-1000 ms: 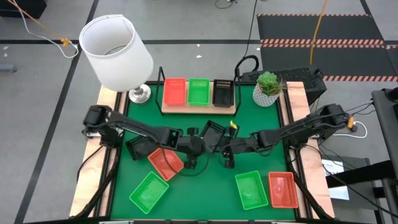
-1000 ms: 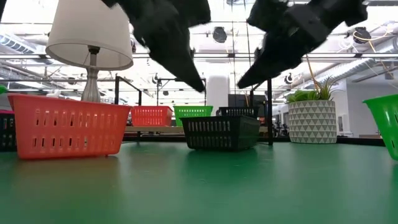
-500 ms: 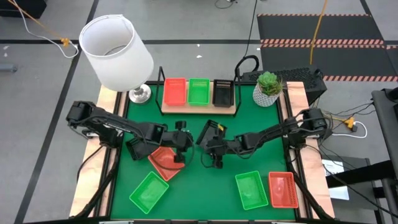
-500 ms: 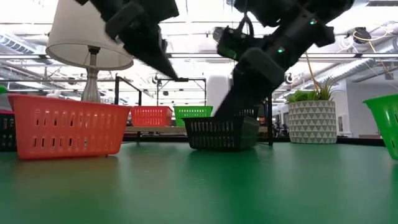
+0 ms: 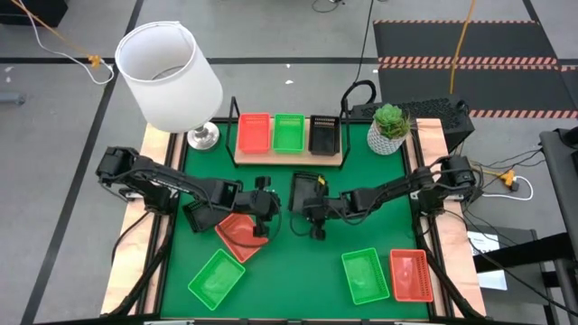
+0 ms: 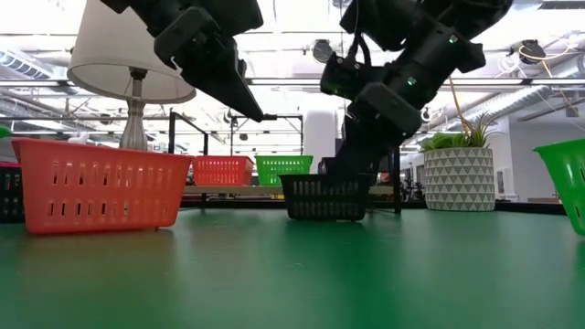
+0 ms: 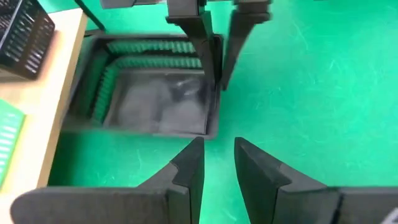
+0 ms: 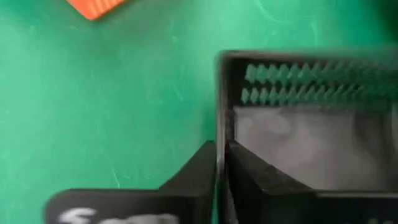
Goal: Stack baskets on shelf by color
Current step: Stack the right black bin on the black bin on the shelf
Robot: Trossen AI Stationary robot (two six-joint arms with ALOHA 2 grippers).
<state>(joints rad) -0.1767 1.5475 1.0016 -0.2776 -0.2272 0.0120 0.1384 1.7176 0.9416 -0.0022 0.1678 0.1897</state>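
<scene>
A black basket (image 5: pixel 305 187) sits on the green mat in the middle of the table, just in front of the shelf (image 5: pixel 289 159). My right gripper (image 5: pixel 312 206) reaches in from the right and is shut on it. My left gripper (image 7: pixel 217 146) hangs a little to the basket's left, above the mat. Its fingers are slightly apart with nothing between them. The shelf carries an orange-red basket (image 5: pixel 254 133), a green basket (image 5: pixel 289 132) and a black basket (image 5: pixel 323 134) side by side. My right gripper pinches the black basket's near wall (image 8: pixel 221 118), close to its right corner, with one finger inside the basket and one outside. The fingers (image 7: pixel 208 50) slant down from the table's right. The basket stands upright with its base on the mat (image 6: pixel 326 196).
An orange-red basket (image 5: pixel 239 233) and another black basket (image 5: pixel 200 215) lie under my left arm. A green basket (image 5: pixel 217 275) sits near left; a green (image 5: pixel 365 274) and an orange-red basket (image 5: pixel 411 274) sit near right. A lamp (image 5: pixel 172 77) and a potted plant (image 5: pixel 389 126) flank the shelf.
My right gripper has gone down and toward the table's left onto the black basket and now has its near wall between the fingers. The basket, which lay askew, has turned square to the shelf. My left gripper has drawn back toward the table's left edge.
</scene>
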